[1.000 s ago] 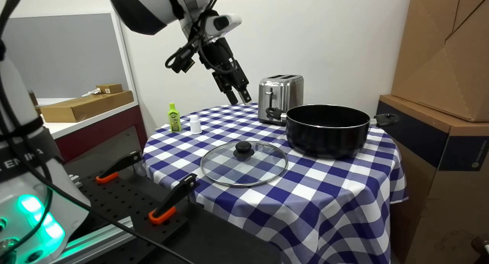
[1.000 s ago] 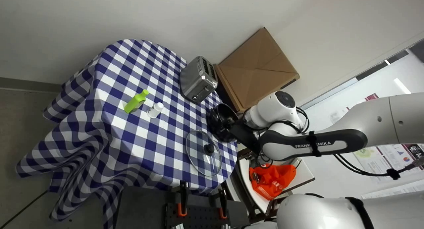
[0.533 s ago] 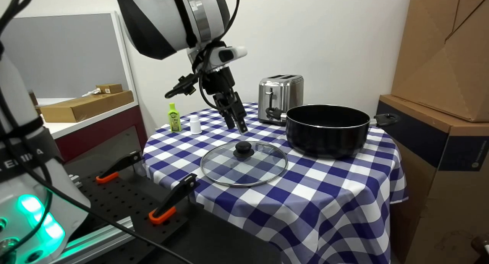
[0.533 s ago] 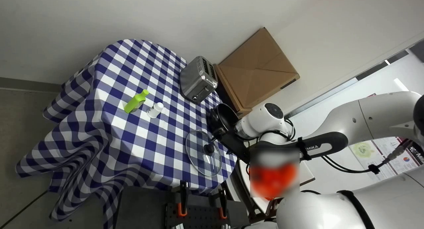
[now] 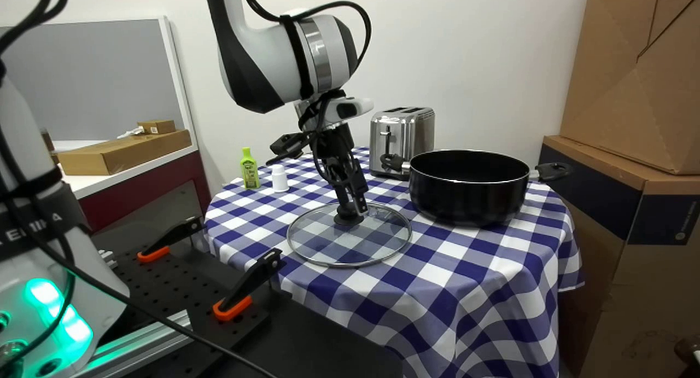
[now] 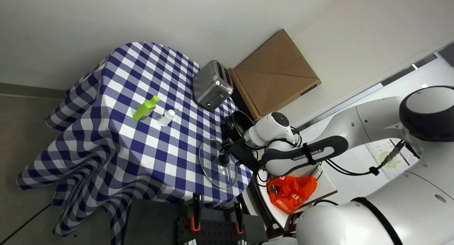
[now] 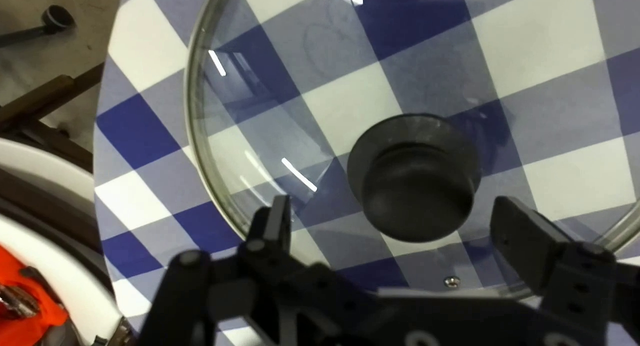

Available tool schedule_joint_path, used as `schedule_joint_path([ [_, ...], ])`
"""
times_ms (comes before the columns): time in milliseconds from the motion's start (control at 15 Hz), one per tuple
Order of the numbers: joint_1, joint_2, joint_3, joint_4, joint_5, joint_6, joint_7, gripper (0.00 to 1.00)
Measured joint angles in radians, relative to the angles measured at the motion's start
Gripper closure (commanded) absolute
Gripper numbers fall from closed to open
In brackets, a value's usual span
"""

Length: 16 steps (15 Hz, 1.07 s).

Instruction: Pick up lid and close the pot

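Note:
The clear glass lid (image 5: 339, 244) with a metal rim lies flat on the checkered table in both exterior views, knob up (image 6: 212, 168). Its black knob (image 7: 417, 193) is large in the wrist view. My gripper (image 5: 353, 205) is low over the lid, close by the knob. In the wrist view my gripper (image 7: 392, 203) is open, one finger to each side of the knob with gaps between. The black pot (image 5: 467, 200) stands uncovered to the right of the lid; it also shows in an exterior view (image 6: 232, 128), partly behind the arm. The pot is out of the wrist view.
A steel toaster (image 5: 402, 140) stands behind the pot. A green bottle (image 5: 250, 170) and a white bottle (image 5: 279, 179) stand at the table's left. Cardboard boxes (image 5: 629, 104) rise beyond the pot. Black clamps (image 5: 249, 282) stick up near the robot base.
My gripper has come down from high above the table to the lid's knob, staying open. The lid, pot and other objects have not moved.

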Motion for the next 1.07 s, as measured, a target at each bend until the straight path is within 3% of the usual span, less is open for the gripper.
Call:
schedule_joint_path([
  [333,0.002,0.082,0.002,0.055,0.0,0.024,0.0,0.64],
  [733,0.004,0.063,0.009,0.058,0.0,0.025,-0.002,0.74],
  [1067,0.004,0.059,0.014,0.056,0.0,0.048,-0.003,0.74],
])
